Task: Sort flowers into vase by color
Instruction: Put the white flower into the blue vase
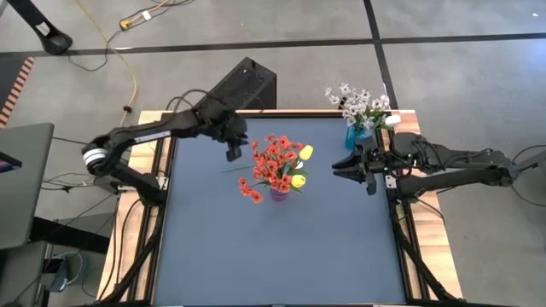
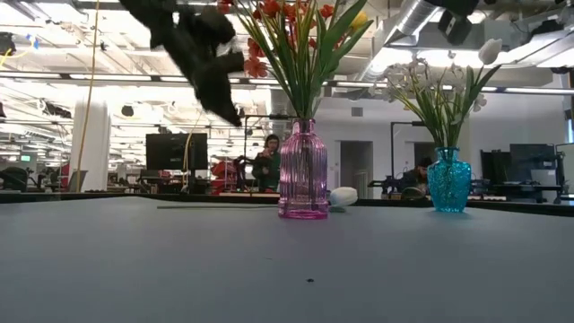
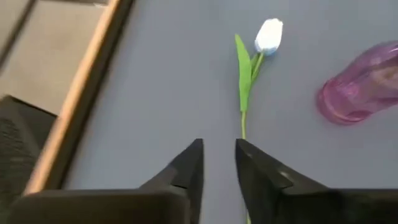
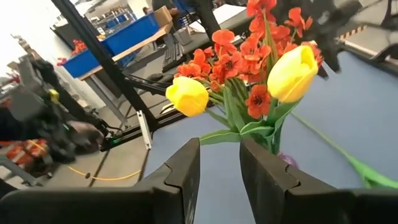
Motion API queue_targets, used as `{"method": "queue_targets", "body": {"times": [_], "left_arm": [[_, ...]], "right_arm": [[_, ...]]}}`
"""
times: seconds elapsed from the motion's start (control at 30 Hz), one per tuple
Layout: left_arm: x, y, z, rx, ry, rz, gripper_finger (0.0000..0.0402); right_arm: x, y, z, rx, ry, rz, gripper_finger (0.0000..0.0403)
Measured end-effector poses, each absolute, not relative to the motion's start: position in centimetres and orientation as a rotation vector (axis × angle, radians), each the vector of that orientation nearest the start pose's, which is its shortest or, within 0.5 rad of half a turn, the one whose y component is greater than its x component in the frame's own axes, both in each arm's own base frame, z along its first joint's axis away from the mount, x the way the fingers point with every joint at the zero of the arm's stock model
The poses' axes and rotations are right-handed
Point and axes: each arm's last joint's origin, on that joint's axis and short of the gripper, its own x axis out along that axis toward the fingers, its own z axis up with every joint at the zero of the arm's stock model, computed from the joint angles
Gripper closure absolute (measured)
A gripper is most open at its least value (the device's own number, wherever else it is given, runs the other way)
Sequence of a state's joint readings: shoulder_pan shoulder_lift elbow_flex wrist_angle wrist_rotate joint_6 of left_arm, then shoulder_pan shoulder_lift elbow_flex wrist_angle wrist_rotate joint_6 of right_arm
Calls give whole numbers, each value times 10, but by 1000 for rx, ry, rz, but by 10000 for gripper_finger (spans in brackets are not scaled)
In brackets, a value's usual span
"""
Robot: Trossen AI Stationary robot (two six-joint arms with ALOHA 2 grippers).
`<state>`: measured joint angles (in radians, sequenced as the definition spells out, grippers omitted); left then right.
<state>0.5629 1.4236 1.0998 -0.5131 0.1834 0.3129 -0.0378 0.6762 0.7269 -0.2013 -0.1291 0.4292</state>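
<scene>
The pink vase [image 1: 279,194] stands mid-surface [image 1: 281,256] holding red blossoms [image 1: 271,162] and two yellow tulips [image 1: 304,153]. A white tulip [image 3: 268,35] lies flat just behind it. The left claw [image 3: 217,163] hovers over that tulip's stem, slightly parted and empty. The right claw [image 4: 219,163], also narrowly open and empty, faces the pink vase from the side of the blue vase [image 1: 354,135] of white flowers [image 1: 363,104].

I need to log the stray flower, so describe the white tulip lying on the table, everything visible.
The white tulip is an artificial stem: a closed white bud, one long green leaf and a thin green stalk. It lies flat on the blue-grey table, alone, beside the base of the pink ribbed glass vase without touching it, as far as the left wrist view shows. The left end effector hangs above the stalk's lower end, jaws parted, holding nothing.
</scene>
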Motion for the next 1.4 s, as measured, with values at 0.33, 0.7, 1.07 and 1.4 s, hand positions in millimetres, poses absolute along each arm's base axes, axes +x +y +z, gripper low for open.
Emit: {"method": "queue_targets", "body": {"times": [0.33,0.7,1.07,1.4], "left_arm": [[294,157,187,-54,776,108,227],[319,152,141,-7,827,98,234],[321,149,121,-14,912,139,235],[329,131,110,-6,956,90,346]], "right_arm": [[151,6,326,514,188,105,264],[151,9,326,562,196,117,264],[151,9,326,519,192,100,264],[151,9,324,519,211,95,264]]}}
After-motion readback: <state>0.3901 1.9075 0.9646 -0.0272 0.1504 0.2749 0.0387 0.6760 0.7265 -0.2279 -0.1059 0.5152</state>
